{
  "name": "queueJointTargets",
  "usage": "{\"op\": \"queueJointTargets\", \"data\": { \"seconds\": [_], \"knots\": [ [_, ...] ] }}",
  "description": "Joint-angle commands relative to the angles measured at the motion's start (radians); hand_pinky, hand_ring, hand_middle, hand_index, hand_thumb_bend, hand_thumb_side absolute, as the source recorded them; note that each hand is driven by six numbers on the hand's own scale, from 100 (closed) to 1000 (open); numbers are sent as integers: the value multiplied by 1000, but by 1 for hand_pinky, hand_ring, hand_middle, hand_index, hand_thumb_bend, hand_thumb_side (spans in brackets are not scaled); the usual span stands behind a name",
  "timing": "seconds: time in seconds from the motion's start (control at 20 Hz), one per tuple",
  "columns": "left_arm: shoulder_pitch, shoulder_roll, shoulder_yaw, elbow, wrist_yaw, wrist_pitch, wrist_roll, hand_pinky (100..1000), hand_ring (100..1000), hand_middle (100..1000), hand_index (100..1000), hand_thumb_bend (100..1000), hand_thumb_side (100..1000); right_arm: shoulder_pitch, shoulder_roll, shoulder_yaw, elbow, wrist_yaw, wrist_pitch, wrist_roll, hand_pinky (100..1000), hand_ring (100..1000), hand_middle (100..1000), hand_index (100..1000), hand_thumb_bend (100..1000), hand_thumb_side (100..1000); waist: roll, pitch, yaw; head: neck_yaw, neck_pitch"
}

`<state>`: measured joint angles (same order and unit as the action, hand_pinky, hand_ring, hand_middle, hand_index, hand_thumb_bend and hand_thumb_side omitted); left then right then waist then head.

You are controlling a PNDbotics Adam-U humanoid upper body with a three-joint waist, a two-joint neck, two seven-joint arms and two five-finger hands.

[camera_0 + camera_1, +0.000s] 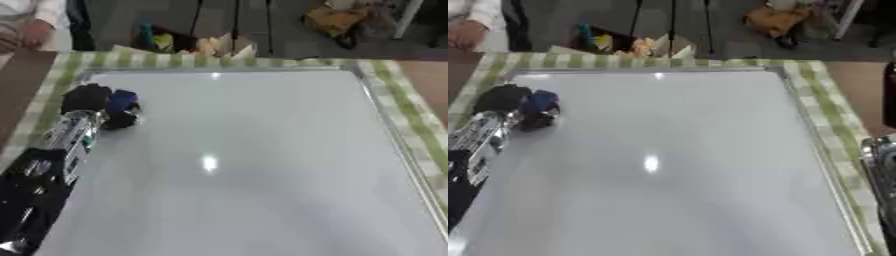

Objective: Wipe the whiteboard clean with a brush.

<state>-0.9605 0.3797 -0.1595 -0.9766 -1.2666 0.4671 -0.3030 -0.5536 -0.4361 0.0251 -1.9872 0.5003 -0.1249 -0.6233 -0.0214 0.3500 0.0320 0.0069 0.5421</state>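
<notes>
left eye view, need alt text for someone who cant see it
The left robot hand, silver and black, holds a blue brush against the far left part of a large whiteboard, which looks clean. The whiteboard lies on a green and white checked cloth.

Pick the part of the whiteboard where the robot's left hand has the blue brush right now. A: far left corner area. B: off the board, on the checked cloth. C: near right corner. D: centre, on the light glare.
A: the left hand has the blue brush on the whiteboard near its far left corner, away from the central glare.
</notes>
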Motion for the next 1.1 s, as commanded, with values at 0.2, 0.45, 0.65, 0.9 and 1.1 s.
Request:
{"op": "queueJointTargets", "data": {
  "seconds": [0.2,0.45,0.65,0.9,1.1],
  "knots": [
    [3,34,14,10,-22,20,-1,301,460,483,775,100,816,-6,-15,-7,-13,-6,1,3,812,837,770,822,100,960,-3,-23,4,-2,-11],
    [5,35,11,1,-29,20,0,295,456,479,774,100,816,-5,-15,-7,-13,-6,1,4,812,837,771,822,100,959,-4,-25,5,-1,-11],
    [8,36,1,-26,-2,6,-10,290,453,477,774,100,821,-4,-15,-6,-13,-6,1,5,812,837,771,822,100,959,-4,-27,6,-1,-12],
    [12,43,-21,-90,27,-15,-22,275,446,473,775,100,826,-5,-15,-6,-13,-6,1,6,812,837,770,822,100,959,-5,-27,6,-1,-13],
    [14,58,-39,-179,44,-32,-33,259,436,467,774,100,836,-4,-17,-5,-13,-7,1,7,812,837,770,822,100,958,-4,-28,6,-1,-12]
  ]
}}
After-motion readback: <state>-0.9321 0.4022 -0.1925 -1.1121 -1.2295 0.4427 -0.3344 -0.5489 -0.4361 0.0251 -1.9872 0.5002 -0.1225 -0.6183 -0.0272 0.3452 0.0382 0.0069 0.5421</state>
